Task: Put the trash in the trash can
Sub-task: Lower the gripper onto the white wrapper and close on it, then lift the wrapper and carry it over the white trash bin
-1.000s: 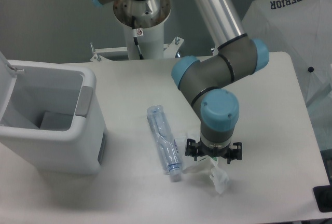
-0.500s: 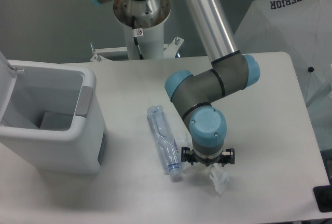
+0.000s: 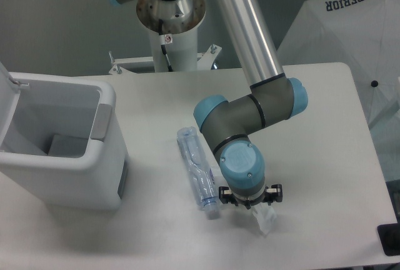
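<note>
Wrapper [image 3: 265, 219] pokes out beside the jaws [image 3: 249, 202]; their opening is hidden.

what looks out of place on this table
Two pieces of trash lie loose on the table, outside the open trash can: a crushed bottle and a crumpled wrapper under the gripper.
</note>
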Robot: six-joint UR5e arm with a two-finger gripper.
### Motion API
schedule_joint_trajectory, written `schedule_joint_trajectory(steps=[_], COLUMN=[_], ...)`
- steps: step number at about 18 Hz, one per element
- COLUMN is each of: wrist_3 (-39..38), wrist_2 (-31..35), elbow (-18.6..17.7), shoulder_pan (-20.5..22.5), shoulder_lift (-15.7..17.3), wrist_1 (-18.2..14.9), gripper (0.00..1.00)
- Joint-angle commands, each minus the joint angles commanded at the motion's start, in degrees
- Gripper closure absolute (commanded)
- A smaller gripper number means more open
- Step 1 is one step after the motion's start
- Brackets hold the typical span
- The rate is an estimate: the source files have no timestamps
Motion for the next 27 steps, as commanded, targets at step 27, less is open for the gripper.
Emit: schedule_joint_trajectory(steps=[27], wrist_3=[-1.41], wrist_2=[-32.85], elbow=[2.46], shoulder_pan=[7.56], shoulder_lift=[13.80], wrist_1=[-0.18], gripper=[1.00])
